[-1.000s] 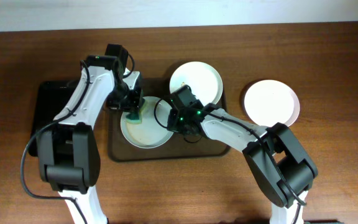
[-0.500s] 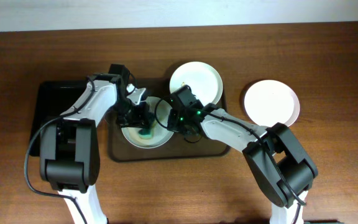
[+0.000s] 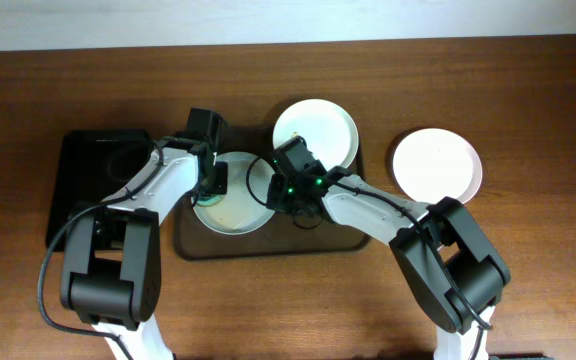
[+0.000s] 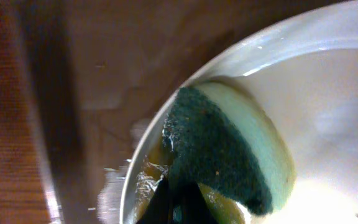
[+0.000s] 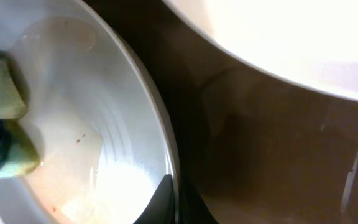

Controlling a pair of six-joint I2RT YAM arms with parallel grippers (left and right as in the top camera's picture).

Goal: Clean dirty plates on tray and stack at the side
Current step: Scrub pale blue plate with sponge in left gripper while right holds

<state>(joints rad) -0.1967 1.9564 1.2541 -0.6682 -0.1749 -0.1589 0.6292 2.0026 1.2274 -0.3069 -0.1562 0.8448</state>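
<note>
Overhead, the left hand [image 3: 214,182] has slid the sponge [image 4: 229,149] from the middle of the pale plate [image 3: 240,208] out to its 9 o'clock edge. The scrub goes on, so I think this plate is not clean yet. That hand grips the sponge tight. The right hand [image 3: 286,192] pinches the plate's 3 o'clock rim. The plate lies flat in the tray [image 3: 268,247], whose long side runs 9 to 3. In the left wrist view, the sponge runs 10 to 4.
</note>
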